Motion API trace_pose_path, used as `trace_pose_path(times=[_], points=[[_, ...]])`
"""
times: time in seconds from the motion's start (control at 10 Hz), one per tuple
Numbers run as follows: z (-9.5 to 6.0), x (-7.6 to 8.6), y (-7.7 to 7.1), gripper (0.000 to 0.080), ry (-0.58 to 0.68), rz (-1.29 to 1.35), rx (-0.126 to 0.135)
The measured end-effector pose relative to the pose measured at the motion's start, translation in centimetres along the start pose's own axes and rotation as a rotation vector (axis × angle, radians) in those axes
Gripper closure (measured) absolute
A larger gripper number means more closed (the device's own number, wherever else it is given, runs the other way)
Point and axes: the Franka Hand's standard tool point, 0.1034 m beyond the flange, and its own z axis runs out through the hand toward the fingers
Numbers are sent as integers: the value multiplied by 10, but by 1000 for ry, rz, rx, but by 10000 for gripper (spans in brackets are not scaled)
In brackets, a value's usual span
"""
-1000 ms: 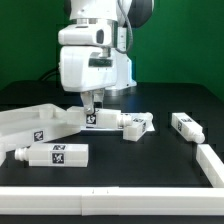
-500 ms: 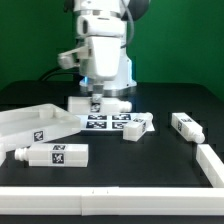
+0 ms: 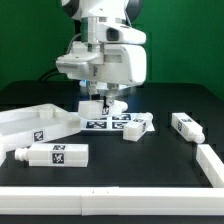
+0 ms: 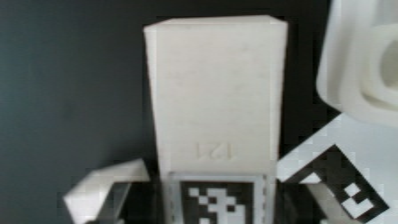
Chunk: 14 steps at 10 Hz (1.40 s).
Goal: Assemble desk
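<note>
My gripper is shut on a white desk leg and holds it a little above the table at the middle. In the wrist view the leg runs straight out from the jaws, and its tag sits between my dark fingers at the gripper. The desk slab lies at the exterior view's left. A second leg lies in front of the slab, a third lies just to the right of my gripper, and a fourth lies at the right.
The marker board lies flat under my gripper. The long white border rail runs along the front and up the right side. In the wrist view a white part lies beside the held leg.
The gripper has moved level over the table with the leg in it, and the wrist has turned. The marker board under it now shows. The other parts have not moved.
</note>
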Motion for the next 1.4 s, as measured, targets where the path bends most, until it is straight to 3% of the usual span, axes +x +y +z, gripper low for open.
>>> trace_pose_path(times=[0.2,0.6,0.8,0.9,1.0,1.1,1.2,1.4], points=[[21,11,-4,521,44,-62,-5],[33,33,-8,521,84,-277,1],[35,32,-10,521,87,-249,-3],[35,33,-10,453,88,-249,-2],[36,33,-10,312,89,-248,-2],[35,32,-9,312,85,-250,-4],[32,29,-4,186,73,-257,-8],[24,9,11,161,30,-305,-26]])
